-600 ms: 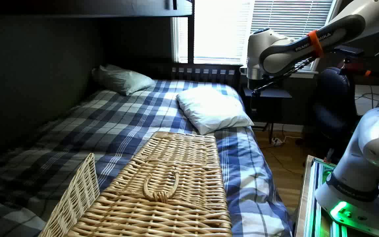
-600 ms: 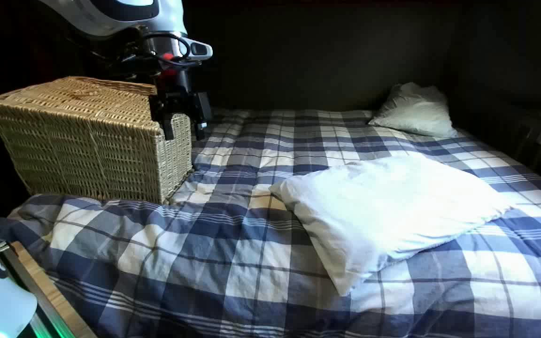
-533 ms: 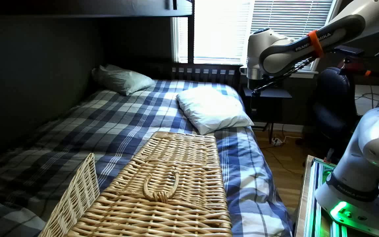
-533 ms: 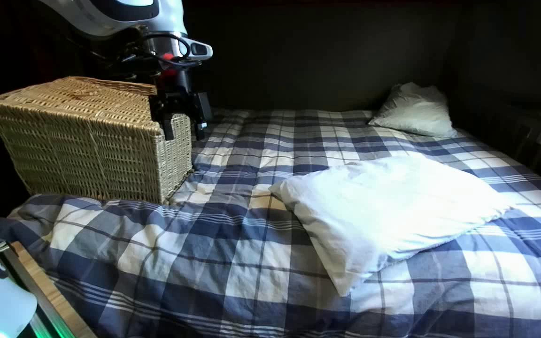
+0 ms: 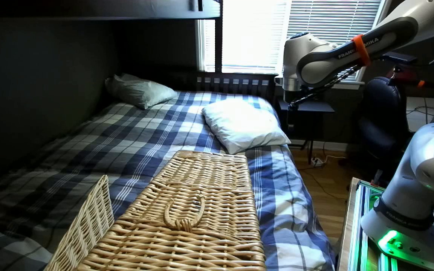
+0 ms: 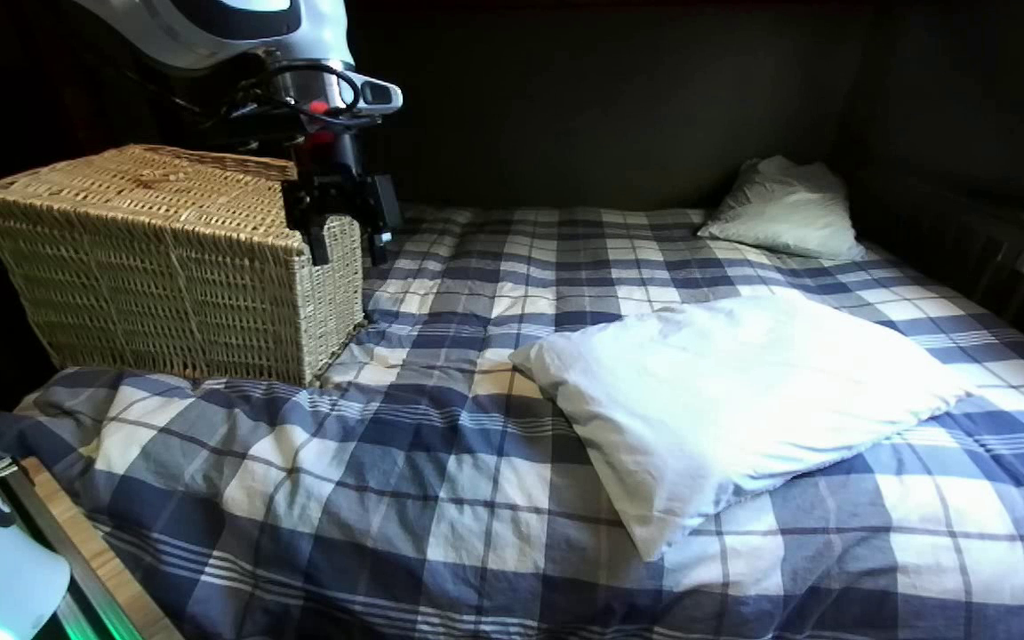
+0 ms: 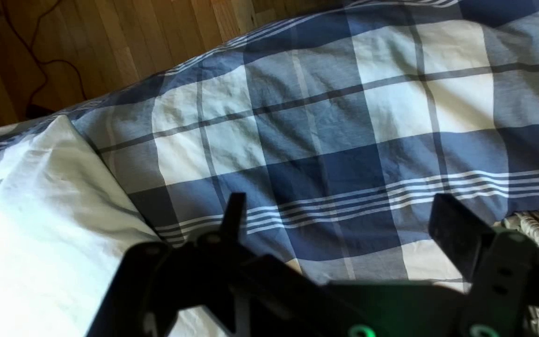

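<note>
Jaws spread wide, the black gripper (image 7: pixel 338 210) hangs above the plaid bedspread (image 7: pixel 316 135), near one short end of the wicker basket (image 6: pixel 156 293). Cloth shows through the gap between its fingers (image 7: pixel 236 217). In the wrist view, a corner of the basket pokes out past one finger; whether finger and basket touch cannot be told.

The basket rests on the bedspread in both exterior views, its woven top level, with a curved handle (image 5: pixel 184 224) on it. Along one long side of the basket a wicker panel (image 5: pixel 90 218) stands tilted; how it joins on is hidden. Off the short end by the gripper, a white pillow (image 6: pixel 743 391) lies apart from the basket. Farther from the basket, near the dark wall (image 6: pixel 610 107), rests a greyer pillow (image 6: pixel 783 213).

Well beyond the basket, in an exterior view, is a bright window (image 5: pixel 254 35), and a dark chair (image 5: pixel 384 116) stands beyond it to the right. Facing the basket's other long side, across from the tilted panel, is the robot base (image 5: pixel 398 203), with a green light (image 5: pixel 389 237) glowing low on it.
</note>
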`<state>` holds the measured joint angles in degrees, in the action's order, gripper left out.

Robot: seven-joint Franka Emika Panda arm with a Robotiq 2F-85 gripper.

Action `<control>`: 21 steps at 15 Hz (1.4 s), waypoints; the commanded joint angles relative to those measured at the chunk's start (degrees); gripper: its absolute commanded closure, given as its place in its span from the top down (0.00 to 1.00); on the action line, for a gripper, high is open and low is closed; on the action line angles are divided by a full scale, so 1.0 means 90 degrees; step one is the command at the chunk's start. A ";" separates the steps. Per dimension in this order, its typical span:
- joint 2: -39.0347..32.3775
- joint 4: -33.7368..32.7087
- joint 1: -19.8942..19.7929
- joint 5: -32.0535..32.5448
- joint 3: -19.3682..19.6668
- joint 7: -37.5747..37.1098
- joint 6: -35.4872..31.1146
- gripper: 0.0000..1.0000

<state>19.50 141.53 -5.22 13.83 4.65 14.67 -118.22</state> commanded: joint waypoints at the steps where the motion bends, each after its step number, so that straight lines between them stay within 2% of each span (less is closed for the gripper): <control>1: 0.0001 -0.0008 0.0052 0.0015 0.0047 -0.0014 0.0014 1.00; 3: -0.0294 -0.0414 0.0093 -0.0520 -0.0047 -0.0702 0.0522 1.00; 8: -0.0829 -0.1085 0.0499 -0.2178 -0.0291 -0.1645 0.1128 1.00; 13: -0.1719 -0.1683 0.0548 -0.3431 -0.0348 -0.2457 0.0952 1.00; 16: -0.2301 -0.2032 0.0520 -0.4314 -0.0316 -0.2623 0.0833 1.00; 17: -0.1830 -0.1699 0.0512 -0.3831 -0.0357 -0.2445 0.0889 1.00; 21: -0.2292 -0.2000 0.0494 -0.4171 -0.0344 -0.2504 0.0863 1.00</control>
<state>-1.13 123.63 -0.50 -23.77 1.79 -7.84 -110.60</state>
